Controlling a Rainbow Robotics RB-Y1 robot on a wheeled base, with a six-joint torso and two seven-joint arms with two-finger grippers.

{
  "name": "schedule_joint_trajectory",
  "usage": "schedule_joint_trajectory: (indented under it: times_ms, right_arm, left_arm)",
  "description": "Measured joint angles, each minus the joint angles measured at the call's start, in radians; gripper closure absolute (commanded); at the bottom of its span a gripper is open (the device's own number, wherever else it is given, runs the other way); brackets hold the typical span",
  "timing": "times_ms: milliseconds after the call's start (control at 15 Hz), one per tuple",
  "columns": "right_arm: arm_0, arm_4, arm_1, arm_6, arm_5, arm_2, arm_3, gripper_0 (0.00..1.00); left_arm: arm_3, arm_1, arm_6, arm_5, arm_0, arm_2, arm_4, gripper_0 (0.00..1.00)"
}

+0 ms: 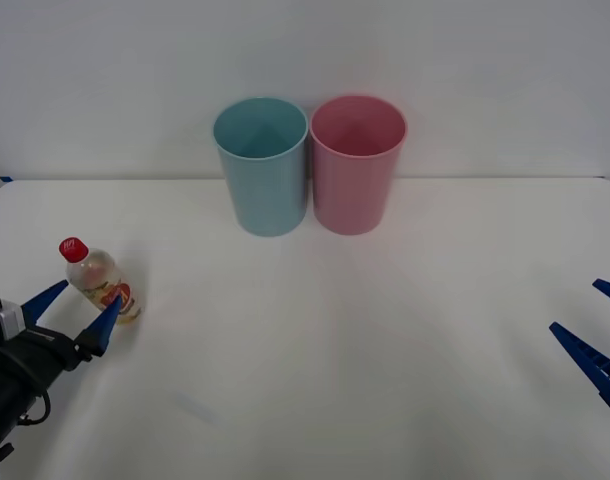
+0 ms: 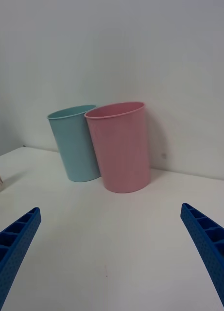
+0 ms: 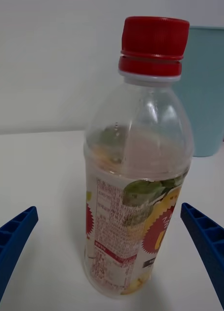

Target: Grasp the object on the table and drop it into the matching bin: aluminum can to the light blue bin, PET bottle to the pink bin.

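**Front view: bottle upright at the counter's left, blue fingers spread on both sides**

Front view puts the PET bottle (image 1: pixel 100 281) standing on the white counter (image 1: pixel 335 340), well apart from the light blue bin (image 1: pixel 262 166) and pink bin (image 1: pixel 356 164) side by side at the back. The left gripper (image 1: pixel 77 307) is just before it, fingers released; the left wrist view adds the label print and red cap (image 3: pixel 153 46). At the right edge, the right gripper (image 1: pixel 597 335) hangs released.

My bench (image 1: pixel 385 380): wide, flat, plain white. Three things on it. Light blue bin (image 1: pixel 262 166) and pink bin (image 1: pixel 356 164) upright side by side at far edge, touching or nearly. PET bottle (image 1: pixel 99 279) stands near my left corner.
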Motion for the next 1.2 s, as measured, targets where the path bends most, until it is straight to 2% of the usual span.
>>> schedule_joint_trajectory:
  times_ms: [400, 733, 800, 867, 933, 1000, 1200]
  right_arm:
    - [0.000, 0.000, 0.000, 0.000, 0.000, 0.000, 0.000, 0.00]
    - [0.000, 0.000, 0.000, 0.000, 0.000, 0.000, 0.000, 0.00]
    - [0.000, 0.000, 0.000, 0.000, 0.000, 0.000, 0.000, 0.00]
    - [0.000, 0.000, 0.000, 0.000, 0.000, 0.000, 0.000, 0.00]
    - [0.000, 0.000, 0.000, 0.000, 0.000, 0.000, 0.000, 0.00]
    - [0.000, 0.000, 0.000, 0.000, 0.000, 0.000, 0.000, 0.00]
    - [0.000, 0.000, 0.000, 0.000, 0.000, 0.000, 0.000, 0.00]
  left_arm:
    - [0.065, -0.006, -0.016, 0.017, -0.078, -0.020, -0.013, 0.00]
    - [0.070, -0.027, -0.019, 0.020, -0.094, -0.021, -0.024, 0.00]
    - [0.070, -0.027, -0.019, 0.020, -0.094, -0.020, -0.024, 0.11]
    - [0.070, -0.027, -0.019, 0.021, -0.095, -0.020, -0.024, 0.62]
    - [0.070, -0.027, -0.020, 0.021, -0.095, -0.021, -0.024, 0.88]
    - [0.070, -0.027, -0.023, 0.021, -0.095, -0.021, -0.025, 1.00]
    - [0.070, -0.026, -0.031, 0.021, -0.095, -0.021, -0.030, 1.00]
